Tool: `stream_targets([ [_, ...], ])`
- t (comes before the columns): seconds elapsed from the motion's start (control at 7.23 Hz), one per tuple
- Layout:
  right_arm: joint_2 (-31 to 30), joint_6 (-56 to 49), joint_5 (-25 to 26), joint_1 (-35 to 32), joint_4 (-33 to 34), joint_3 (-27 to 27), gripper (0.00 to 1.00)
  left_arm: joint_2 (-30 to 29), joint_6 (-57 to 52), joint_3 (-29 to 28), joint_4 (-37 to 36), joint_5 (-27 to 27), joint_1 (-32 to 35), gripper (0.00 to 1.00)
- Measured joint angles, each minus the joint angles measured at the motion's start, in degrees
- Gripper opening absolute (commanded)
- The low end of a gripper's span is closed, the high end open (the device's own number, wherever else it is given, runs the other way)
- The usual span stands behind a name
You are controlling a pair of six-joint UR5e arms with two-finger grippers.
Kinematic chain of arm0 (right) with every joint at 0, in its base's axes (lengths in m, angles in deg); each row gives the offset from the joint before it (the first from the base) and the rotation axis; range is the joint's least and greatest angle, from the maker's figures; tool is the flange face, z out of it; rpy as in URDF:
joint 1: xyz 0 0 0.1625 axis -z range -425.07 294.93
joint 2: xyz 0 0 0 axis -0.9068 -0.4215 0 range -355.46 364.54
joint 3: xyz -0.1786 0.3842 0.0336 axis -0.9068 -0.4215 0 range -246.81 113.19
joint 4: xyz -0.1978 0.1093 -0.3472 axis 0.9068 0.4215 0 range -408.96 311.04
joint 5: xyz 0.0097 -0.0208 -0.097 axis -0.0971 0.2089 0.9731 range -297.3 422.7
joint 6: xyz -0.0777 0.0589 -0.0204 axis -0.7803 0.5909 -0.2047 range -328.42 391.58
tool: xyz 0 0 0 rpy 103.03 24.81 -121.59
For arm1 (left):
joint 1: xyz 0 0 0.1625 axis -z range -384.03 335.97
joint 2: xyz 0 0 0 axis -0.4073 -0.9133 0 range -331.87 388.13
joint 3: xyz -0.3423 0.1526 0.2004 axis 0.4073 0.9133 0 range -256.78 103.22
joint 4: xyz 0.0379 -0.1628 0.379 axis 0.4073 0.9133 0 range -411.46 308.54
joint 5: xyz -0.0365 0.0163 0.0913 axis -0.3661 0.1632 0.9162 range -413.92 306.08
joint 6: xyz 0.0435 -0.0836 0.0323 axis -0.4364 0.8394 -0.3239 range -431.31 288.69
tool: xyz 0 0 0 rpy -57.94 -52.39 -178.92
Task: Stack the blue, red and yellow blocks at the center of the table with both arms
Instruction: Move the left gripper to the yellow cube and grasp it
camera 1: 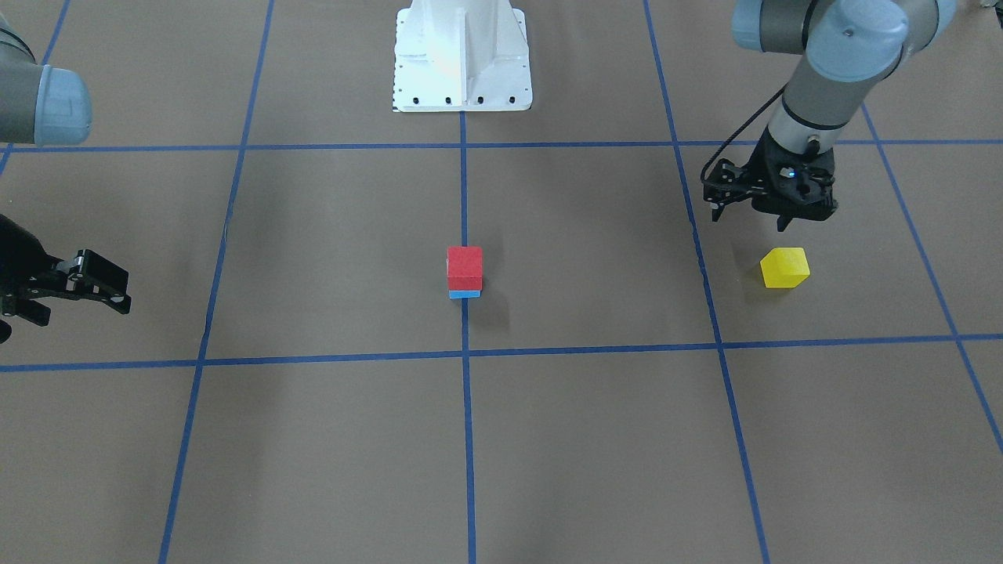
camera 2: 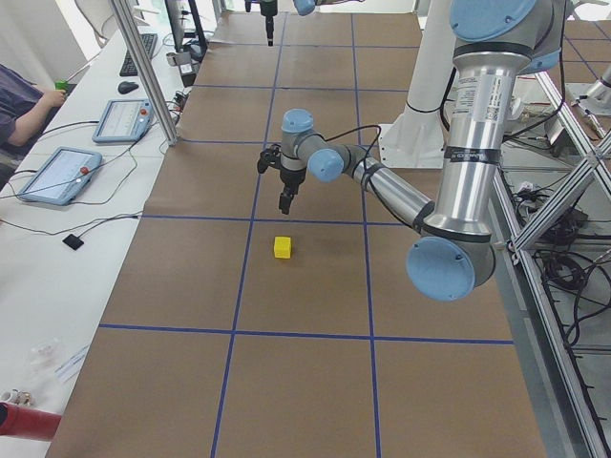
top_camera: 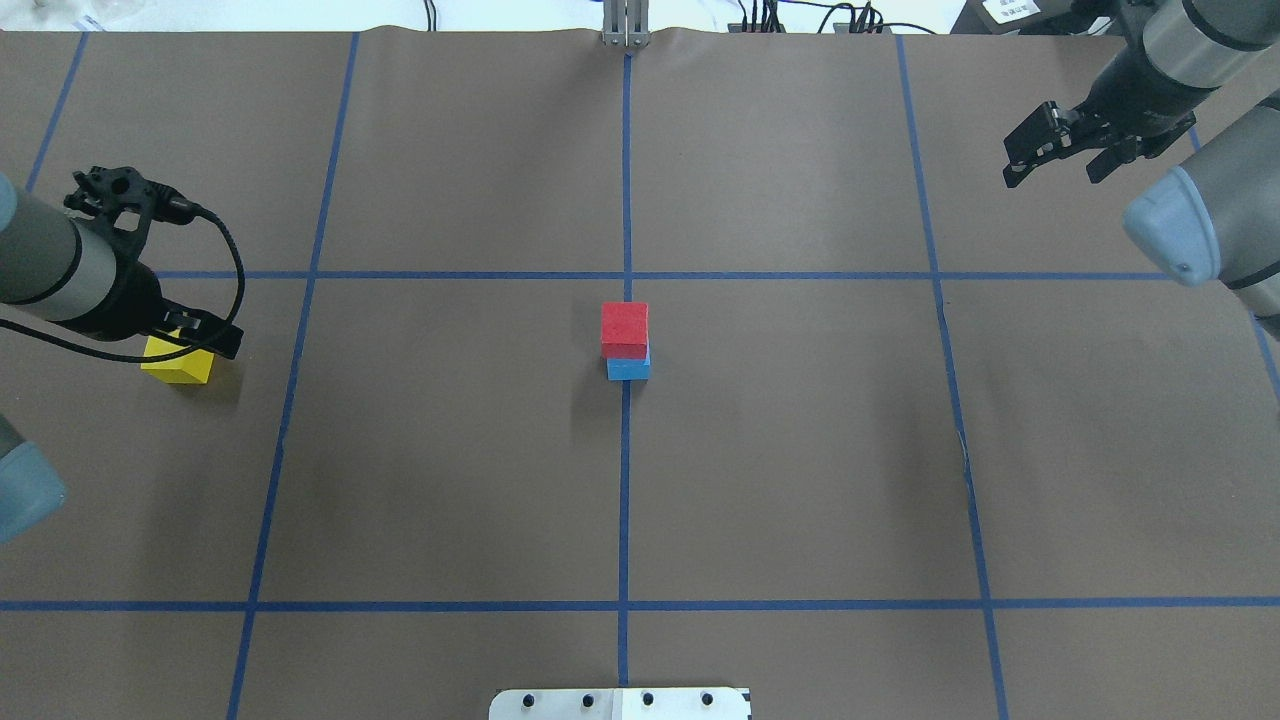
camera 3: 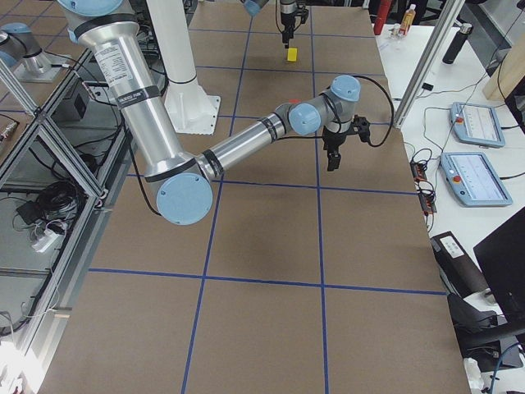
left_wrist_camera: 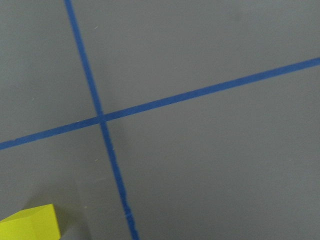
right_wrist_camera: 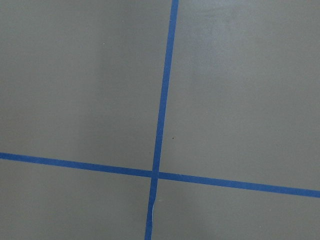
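Note:
A red block (camera 1: 465, 268) (top_camera: 625, 329) sits on top of a blue block (camera 1: 465, 294) (top_camera: 628, 369) at the table's centre, on the middle tape line. A yellow block (camera 1: 784, 267) (top_camera: 180, 365) (camera 2: 283, 247) lies alone on the robot's left side; its corner shows in the left wrist view (left_wrist_camera: 30, 222). My left gripper (camera 1: 748, 222) (top_camera: 195, 335) (camera 2: 284, 200) is open and empty, hovering above the table just on the robot's side of the yellow block, not touching it. My right gripper (camera 1: 78, 290) (top_camera: 1060, 150) (camera 3: 331, 160) is open and empty, far out on the right.
The white robot base (camera 1: 462, 55) (top_camera: 620, 703) stands at the table's robot-side edge. Blue tape lines (right_wrist_camera: 160, 125) grid the brown table. Tablets (camera 2: 59, 174) (camera 3: 474, 123) lie on side benches; an operator (camera 2: 19, 100) sits past the left end.

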Motion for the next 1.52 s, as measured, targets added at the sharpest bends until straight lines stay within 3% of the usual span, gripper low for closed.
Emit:
stream_targets([
  [0.42,0.08,0.2,0.0,0.06,0.0,0.11,1.0,2.28,0.89,-5.04,4.82,0.89,0.28,1.0],
  [1.52,0.16,0.21,0.16,0.5,0.0,0.02,1.0,-0.78,1.01,-15.17,9.24,1.32,0.16,1.0],
])
